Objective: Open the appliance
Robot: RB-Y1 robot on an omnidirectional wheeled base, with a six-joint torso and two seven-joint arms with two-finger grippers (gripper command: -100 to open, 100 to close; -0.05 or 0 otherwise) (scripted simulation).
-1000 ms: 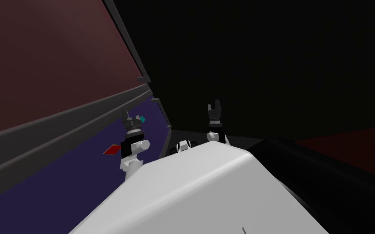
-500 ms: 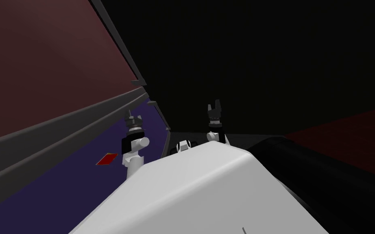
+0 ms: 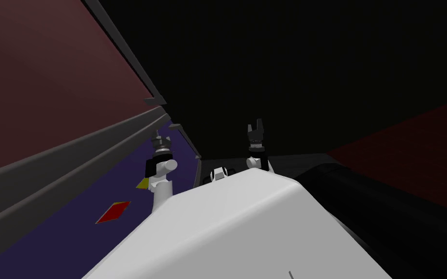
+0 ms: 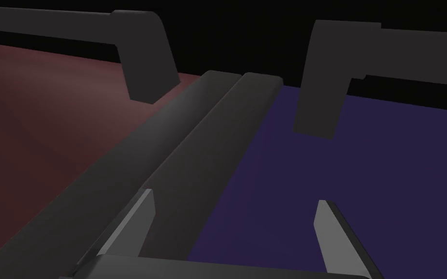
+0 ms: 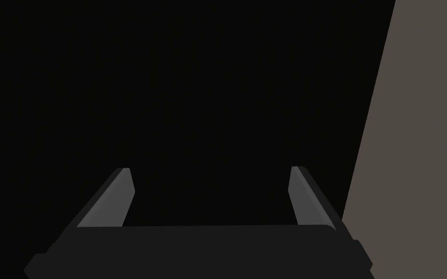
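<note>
Left wrist view: appliance (image 4: 266,160) close ahead, front face toward the arm. It shows two flat faces, a maroon panel (image 4: 48,121) and a dark purple panel (image 4: 363,160), which meet at a pair of grey rails (image 4: 203,126) lying side by side. The rails' long axis runs straight away from the left gripper (image 4: 234,197) to the panels' far edge, where a black area begins.

Two grey handles sit at that edge, the maroon-side handle (image 4: 145,48) and the purple-side handle (image 4: 322,77). Each has a foot just beside the rails and a bar running crosswise to them, the two bars heading apart.

Left gripper wide, holding nothing. One finger is over the near rail, the other over the purple face. Contact: cannot tell.

Head view: right gripper (image 3: 255,125) raised against black, also wide, idle. A small red patch (image 3: 113,212) and a yellow patch (image 3: 142,183) lie on the dark purple panel near the left arm.

Judgement: reach phase, no grasp yet. The purple-side handle looks the likelier target.
- Advance along the rails.
- Turn the wrist so the fingers straddle the bar across its length, clear of the foot.
- Close firmly, then pull outward from the face in an arc, not along the bar.
</note>
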